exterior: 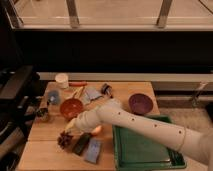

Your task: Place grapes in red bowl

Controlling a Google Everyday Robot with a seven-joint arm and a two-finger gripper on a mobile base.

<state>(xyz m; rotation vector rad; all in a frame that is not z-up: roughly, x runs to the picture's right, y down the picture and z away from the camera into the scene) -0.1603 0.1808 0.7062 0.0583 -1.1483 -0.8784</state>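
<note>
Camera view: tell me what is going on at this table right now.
The robot's arm reaches over the table toward its near edge, with the claw at the grapes. Whether it grips them cannot be told. The grapes are not yet in the red bowl, which stands just behind them. A purple bowl sits further right.

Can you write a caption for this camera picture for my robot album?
The robot's claw is right at the grapes, with the red bowl just behind them.
</note>
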